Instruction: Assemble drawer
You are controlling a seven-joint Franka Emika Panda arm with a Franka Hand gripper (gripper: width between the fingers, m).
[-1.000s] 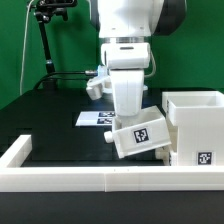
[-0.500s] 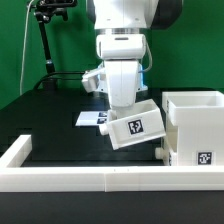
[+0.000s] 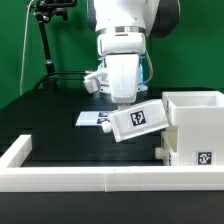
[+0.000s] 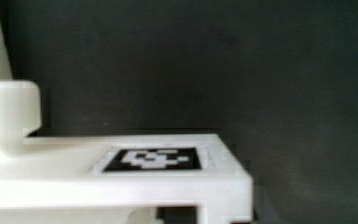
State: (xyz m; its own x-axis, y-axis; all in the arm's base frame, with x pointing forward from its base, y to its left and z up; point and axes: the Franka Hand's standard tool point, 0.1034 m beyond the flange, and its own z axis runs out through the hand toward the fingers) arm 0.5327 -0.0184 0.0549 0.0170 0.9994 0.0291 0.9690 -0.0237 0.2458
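Observation:
My gripper (image 3: 122, 103) is shut on a small white drawer tray (image 3: 138, 118) that carries a black-and-white marker tag. It holds the tray tilted in the air, just to the exterior view's left of the tall hollow white box (image 3: 197, 125), whose open top shows. In the wrist view the tray (image 4: 114, 175) fills the lower part of the picture with its tag (image 4: 155, 160) facing the camera, above the black table (image 4: 211, 70). My fingers are hidden behind the tray. A second tray is partly in view.
The marker board (image 3: 92, 119) lies flat on the black table behind the held tray. A low white wall (image 3: 90, 180) edges the table at the front and the exterior view's left. A black stand (image 3: 45, 40) rises at the back left.
My gripper has risen slightly with the tray, bringing the tray a little higher beside the hollow box.

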